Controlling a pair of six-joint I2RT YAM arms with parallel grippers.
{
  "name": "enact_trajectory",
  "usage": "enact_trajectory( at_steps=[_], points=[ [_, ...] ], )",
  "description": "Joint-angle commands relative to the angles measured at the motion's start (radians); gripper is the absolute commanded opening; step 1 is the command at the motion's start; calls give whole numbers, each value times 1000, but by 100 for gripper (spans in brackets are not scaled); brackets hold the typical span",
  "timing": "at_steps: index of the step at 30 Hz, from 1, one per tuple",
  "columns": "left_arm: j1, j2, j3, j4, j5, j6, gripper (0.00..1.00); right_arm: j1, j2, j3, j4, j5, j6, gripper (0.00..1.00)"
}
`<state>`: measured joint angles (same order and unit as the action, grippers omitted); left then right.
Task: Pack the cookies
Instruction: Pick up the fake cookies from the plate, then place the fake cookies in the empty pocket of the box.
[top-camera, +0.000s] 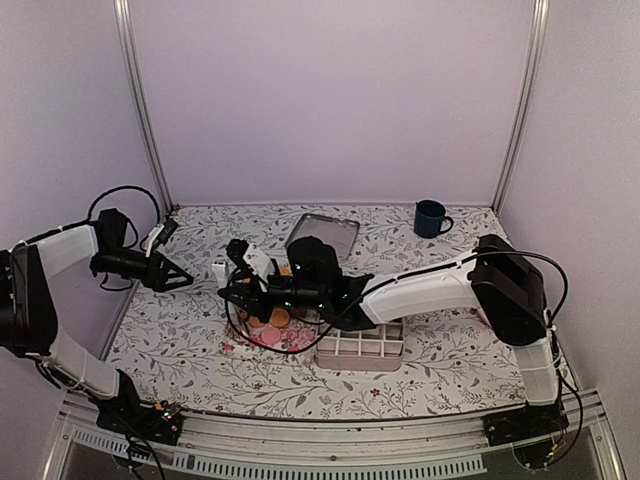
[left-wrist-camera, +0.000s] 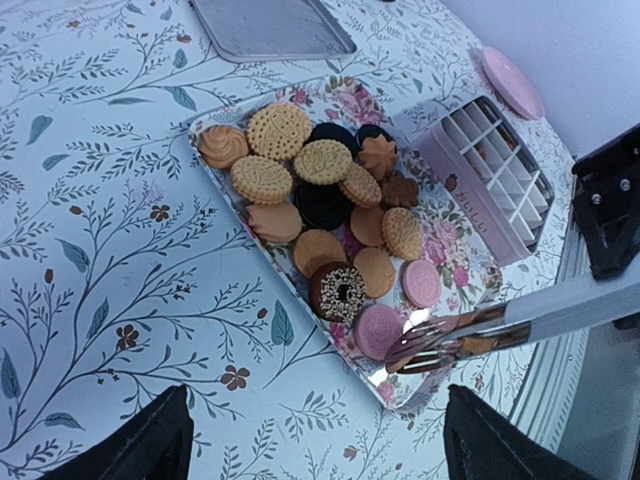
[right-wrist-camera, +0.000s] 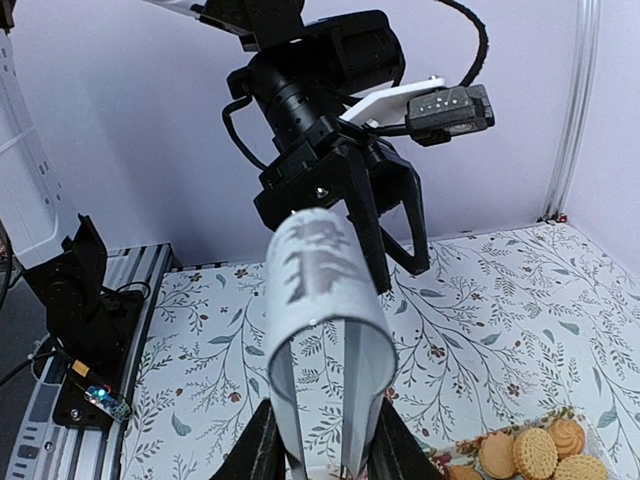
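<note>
Our right gripper (right-wrist-camera: 322, 452) clamps the tongs (left-wrist-camera: 520, 318), left gripper (top-camera: 185, 278) gapes wide; we reckon the cookies (left-wrist-camera: 322, 163) are light, crumbly, so nip rims gently from the tray (left-wrist-camera: 447, 225)'s five o'clock.

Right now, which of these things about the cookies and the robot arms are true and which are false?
1. The right gripper holds shiny metal tongs. True.
2. The left gripper is closed on a cookie. False: it is open and empty, off to the side.
3. All the round cookies sit in the white divided box. False: many lie heaped on the flowery tray.
4. The dark blue mug stands apart from the flowery tray, at the table's far right. True.
</note>
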<state>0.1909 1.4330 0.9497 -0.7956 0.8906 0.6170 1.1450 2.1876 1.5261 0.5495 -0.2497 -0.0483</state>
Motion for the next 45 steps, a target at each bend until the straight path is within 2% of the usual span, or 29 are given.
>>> enact_trajectory(
  at_steps=[1,6,17,23,33,45],
  points=[
    [8,9,19,-14,25,6,87,-7,-87,-20,-1,69,-45,8],
    [8,13,21,-14,27,0,87,-13,-115,-26,3,68,-34,0],
    [8,13,21,-14,25,-2,86,-54,-210,-101,37,67,32,0],
    [8,15,23,-14,29,-4,86,-103,-333,-212,50,75,76,0],
    [7,16,26,-14,43,0,86,-130,-574,-477,4,195,66,0],
    [5,21,32,-14,48,-2,86,-130,-726,-596,-104,242,103,0]
  ],
)
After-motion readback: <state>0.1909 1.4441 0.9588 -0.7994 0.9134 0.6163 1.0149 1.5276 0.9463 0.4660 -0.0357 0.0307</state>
